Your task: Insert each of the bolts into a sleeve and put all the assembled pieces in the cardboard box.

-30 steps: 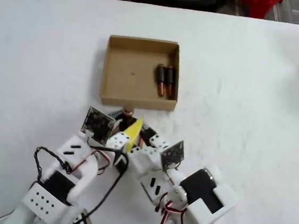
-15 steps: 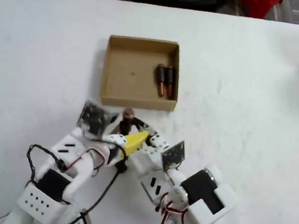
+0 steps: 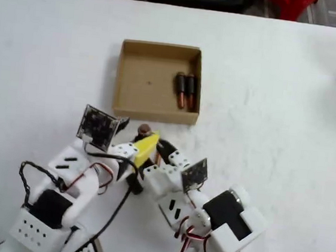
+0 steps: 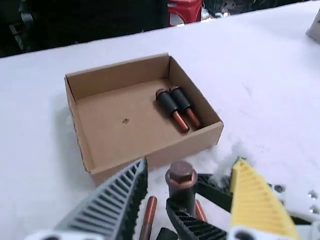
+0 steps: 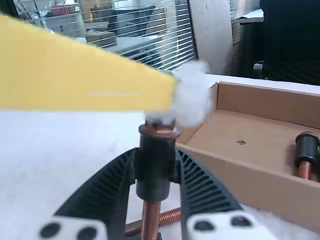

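While our right tool clenches the sleeved bolt upright, long axis vertical, just short of the box, our left tool hangs released, flanking it. We judge the box lies straight ahead, over its near wall.

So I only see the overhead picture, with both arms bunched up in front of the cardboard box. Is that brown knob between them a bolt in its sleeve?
Observer: Yes. On the right wrist view the bolt stands upright through a black sleeve, clamped in the right gripper.
Visitor: And the other arm?
Observer: The left gripper is open, its grey and yellow fingers either side of the bolt's head.
Visitor: Anything underneath?
Observer: Two bare bolts lie on the table.
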Motion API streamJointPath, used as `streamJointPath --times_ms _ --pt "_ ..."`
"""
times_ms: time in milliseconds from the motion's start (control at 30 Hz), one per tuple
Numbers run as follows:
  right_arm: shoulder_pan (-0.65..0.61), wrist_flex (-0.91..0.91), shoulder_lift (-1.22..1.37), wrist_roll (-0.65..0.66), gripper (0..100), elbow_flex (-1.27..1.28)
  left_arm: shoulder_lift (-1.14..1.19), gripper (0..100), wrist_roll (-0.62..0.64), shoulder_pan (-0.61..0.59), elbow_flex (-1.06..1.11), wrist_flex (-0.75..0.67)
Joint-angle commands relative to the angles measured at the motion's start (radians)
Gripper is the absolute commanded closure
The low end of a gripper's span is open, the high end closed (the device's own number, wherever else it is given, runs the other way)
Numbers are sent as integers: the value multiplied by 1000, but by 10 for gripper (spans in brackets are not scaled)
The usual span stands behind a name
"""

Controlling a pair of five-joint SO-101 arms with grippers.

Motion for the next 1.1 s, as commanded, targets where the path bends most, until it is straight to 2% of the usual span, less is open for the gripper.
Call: streamJointPath --times_ms 0,233,433,867,1067 --pt "-1 -7 -36 6 982 6 -8 786 2 -8 -107 -58" --pt "1 -7 -36 8 982 6 -8 985 -3 -61 -104 -245" --pt "1 -7 -36 8 982 6 -8 978 0 -113 -104 -244" --pt "1 -7 -36 8 982 6 -10 978 -6 -147 -104 127" --pt "1 -7 -36 8 982 6 -10 978 -2 -252 -95 250"
